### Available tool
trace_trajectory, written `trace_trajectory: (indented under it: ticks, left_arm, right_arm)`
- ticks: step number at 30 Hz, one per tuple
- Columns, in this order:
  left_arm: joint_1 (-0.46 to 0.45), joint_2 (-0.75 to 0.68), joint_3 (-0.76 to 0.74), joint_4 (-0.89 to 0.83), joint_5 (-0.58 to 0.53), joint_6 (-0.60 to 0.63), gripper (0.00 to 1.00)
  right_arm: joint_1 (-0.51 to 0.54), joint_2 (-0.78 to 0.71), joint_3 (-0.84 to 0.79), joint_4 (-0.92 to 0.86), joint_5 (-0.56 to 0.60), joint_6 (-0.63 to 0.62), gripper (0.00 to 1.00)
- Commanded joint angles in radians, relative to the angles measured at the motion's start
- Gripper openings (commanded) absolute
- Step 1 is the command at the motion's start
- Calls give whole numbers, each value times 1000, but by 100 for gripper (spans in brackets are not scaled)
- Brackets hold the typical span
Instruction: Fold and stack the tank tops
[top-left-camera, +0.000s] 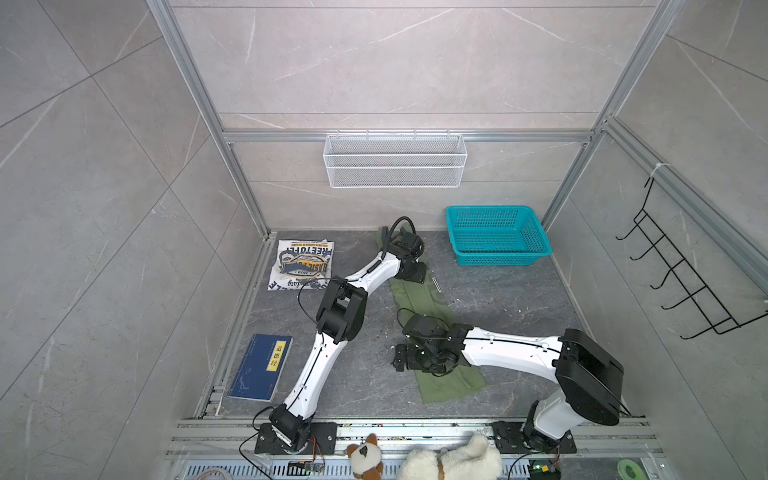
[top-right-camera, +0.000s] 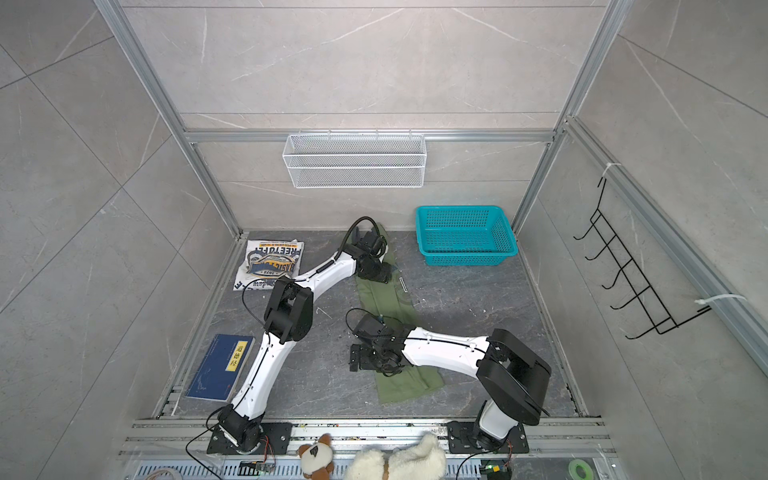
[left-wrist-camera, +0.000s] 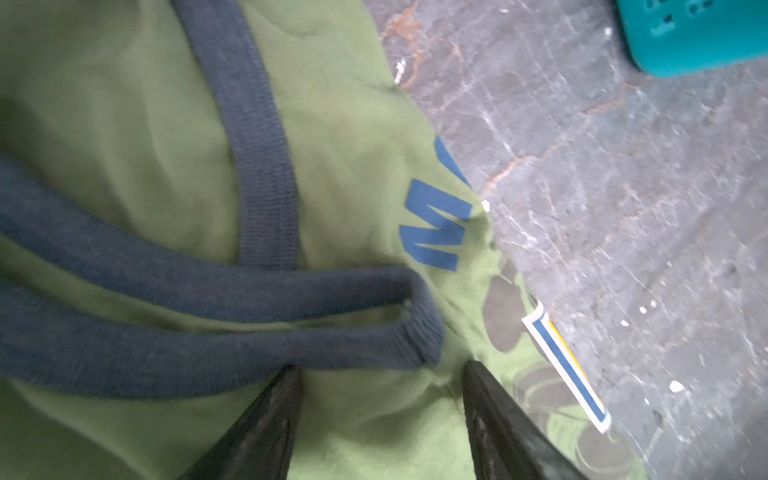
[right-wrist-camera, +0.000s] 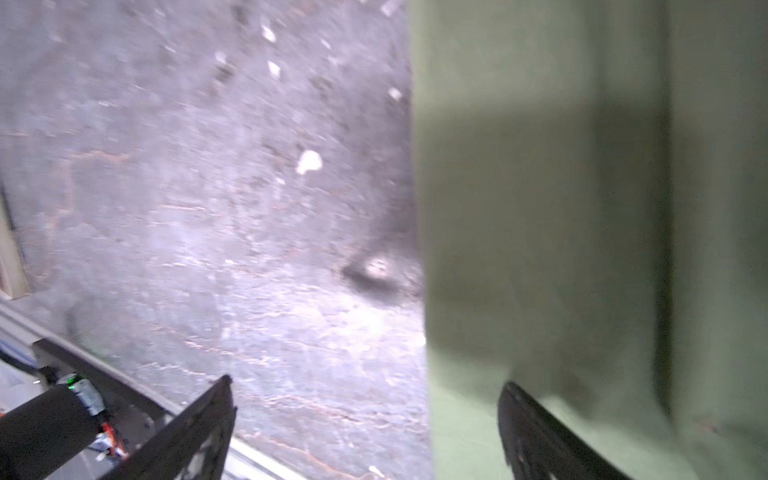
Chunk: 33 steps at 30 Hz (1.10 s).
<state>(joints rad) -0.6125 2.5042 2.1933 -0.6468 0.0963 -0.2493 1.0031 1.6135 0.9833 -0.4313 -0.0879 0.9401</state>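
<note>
The olive green tank top (top-left-camera: 419, 303) (top-right-camera: 384, 301) lies on the table as a long narrow strip running from the back to the front. The white tank top (top-left-camera: 301, 266) (top-right-camera: 270, 264) lies folded at the back left, badge print up. My left gripper (top-left-camera: 417, 275) (left-wrist-camera: 380, 374) hangs open over the green top's far end, beside its navy strap (left-wrist-camera: 208, 316); green cloth lies between the jaws. My right gripper (top-left-camera: 400, 358) (right-wrist-camera: 368, 395) stands wide open near the strip's front end, straddling its edge: one finger (right-wrist-camera: 523, 419) over cloth, the other over bare table.
A teal basket (top-left-camera: 498, 237) stands at the back right. A blue book (top-left-camera: 262, 368) lies at the front left. A white wire basket (top-left-camera: 395, 160) and a black hook rack (top-left-camera: 681, 282) hang on the walls. Plush toys (top-left-camera: 453, 459) lie past the front rail.
</note>
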Motion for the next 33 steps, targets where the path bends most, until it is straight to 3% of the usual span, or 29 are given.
trace_trajectory:
  ticks: [1,4,10,14,22,33]
  left_arm:
    - [-4,-95,19,-87,18,17,66]
    - [-2,-226,-64,-116,-44,-67,67]
    - [-29,-493,-481,55,-72,-269,67]
    - [-58,-520,-618,164,-48,-295,66]
    - [-90,-349,-512,178,-4,-283,61]
    - [-49,-157,-295,60,-73,-118,61]
  right_arm:
    - [-3,-88,44,-141,121,-72,100]
    - [-53,-173,26,-287,247,-117,100]
    - [-181,-280,-106,-337,246,-198,100]
    - [-198,-257,-154,-338,267,-210,100]
    - [-165,-144,-192,-221,173,-219,96]
    - [22,27,-98,-53,22,-144,86]
